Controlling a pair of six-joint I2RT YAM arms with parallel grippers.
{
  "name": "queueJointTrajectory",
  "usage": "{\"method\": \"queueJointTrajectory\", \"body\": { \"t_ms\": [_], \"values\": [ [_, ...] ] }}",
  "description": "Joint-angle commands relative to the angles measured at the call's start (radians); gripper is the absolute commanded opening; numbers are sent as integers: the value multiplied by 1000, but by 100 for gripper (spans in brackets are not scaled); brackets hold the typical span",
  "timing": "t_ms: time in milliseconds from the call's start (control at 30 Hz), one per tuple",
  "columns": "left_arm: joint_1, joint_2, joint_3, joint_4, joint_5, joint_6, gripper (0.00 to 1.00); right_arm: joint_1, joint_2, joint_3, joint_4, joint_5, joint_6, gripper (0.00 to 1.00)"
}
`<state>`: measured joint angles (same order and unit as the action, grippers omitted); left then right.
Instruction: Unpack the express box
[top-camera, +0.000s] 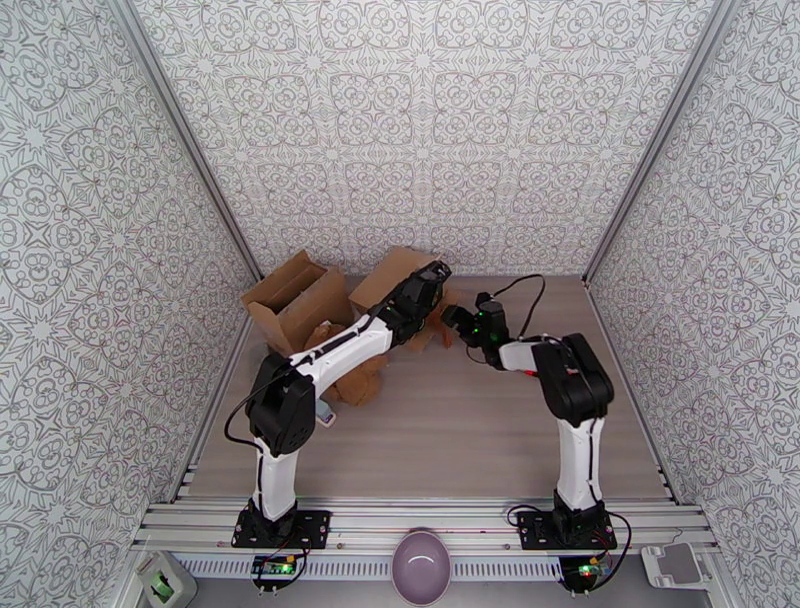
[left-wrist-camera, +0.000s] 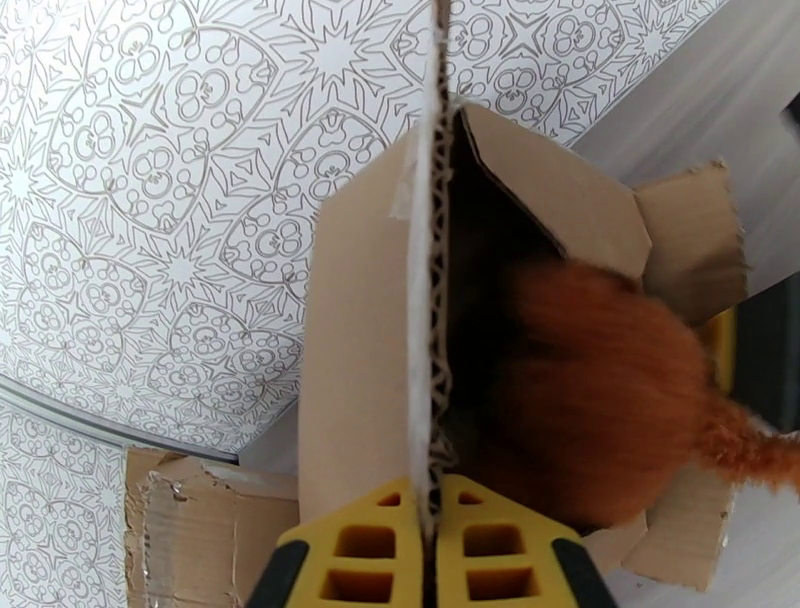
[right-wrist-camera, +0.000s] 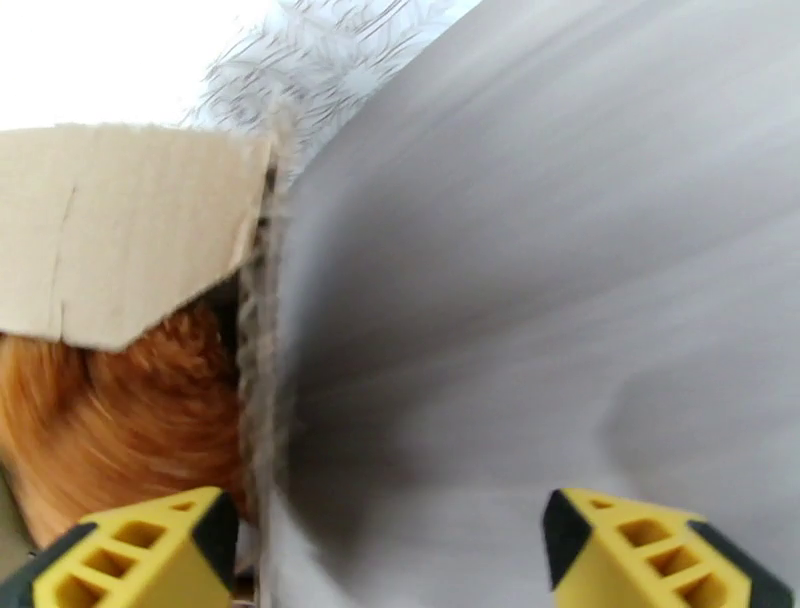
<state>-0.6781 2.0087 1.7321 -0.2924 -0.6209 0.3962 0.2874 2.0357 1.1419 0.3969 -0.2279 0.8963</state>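
From above, the express box (top-camera: 395, 272) lies at the table's (top-camera: 450, 430) far edge, left of the middle. My left gripper (top-camera: 435, 275) is on it, and my right gripper (top-camera: 462, 322) is just beside its mouth, near an orange furry bundle (top-camera: 435, 330).

Left wrist: my left gripper (left-wrist-camera: 430, 545) is clenched on the box's corrugated flap (left-wrist-camera: 432, 300) — the orange furry bundle (left-wrist-camera: 590, 400) bulges from the opening.

Right wrist: my right gripper (right-wrist-camera: 400, 550) is released, fingers wide apart over bare table (right-wrist-camera: 560, 250) — the orange furry bundle (right-wrist-camera: 120, 420) sits by my left finger.
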Motion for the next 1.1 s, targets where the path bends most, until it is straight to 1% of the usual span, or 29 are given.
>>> {"method": "queueJointTrajectory", "body": {
  "t_ms": [0,100,133,167,233,300,367,467,600,667,733,767,833,967,1000,1033,1067],
  "values": [
    [15,37,59,-17,9,-51,0,-26,-99,-27,-197,123,-117,96],
    [21,45,83,-53,29,-79,0,-29,-219,-92,-231,215,-203,94],
    [23,47,92,-64,39,-82,0,-28,-261,-112,-221,221,-257,93],
    [25,48,102,-83,56,-91,0,-25,-293,-125,-191,190,-314,92],
    [27,58,134,-122,79,-108,0,-16,-305,-103,-161,64,-404,90],
    [32,72,171,-169,103,-129,0,14,-263,-10,-244,-33,-478,89],
    [34,80,203,-198,119,-138,0,60,-219,56,-293,-50,-533,88],
    [37,82,242,-237,136,-155,0,72,-124,109,-274,-121,-473,85],
    [36,81,272,-273,162,-171,0,81,-26,208,-278,-143,-491,83],
    [31,79,282,-285,173,-173,0,82,15,286,-359,-124,-524,81],
    [26,73,286,-283,186,-171,0,84,40,318,-379,-114,-549,79],
    [22,73,294,-283,190,-172,0,83,50,329,-380,-125,-564,75],
    [21,80,322,-298,197,-184,0,87,65,347,-388,-147,-583,63],
    [40,93,397,-339,230,-236,0,87,24,306,-347,-182,-593,27],
    [50,90,408,-344,243,-255,0,87,13,298,-349,-179,-598,14],
    [54,87,415,-344,254,-266,0,87,10,300,-365,-183,-599,5],
    [57,84,420,-343,254,-270,0,87,11,311,-394,-181,-605,0]
  ]
}}
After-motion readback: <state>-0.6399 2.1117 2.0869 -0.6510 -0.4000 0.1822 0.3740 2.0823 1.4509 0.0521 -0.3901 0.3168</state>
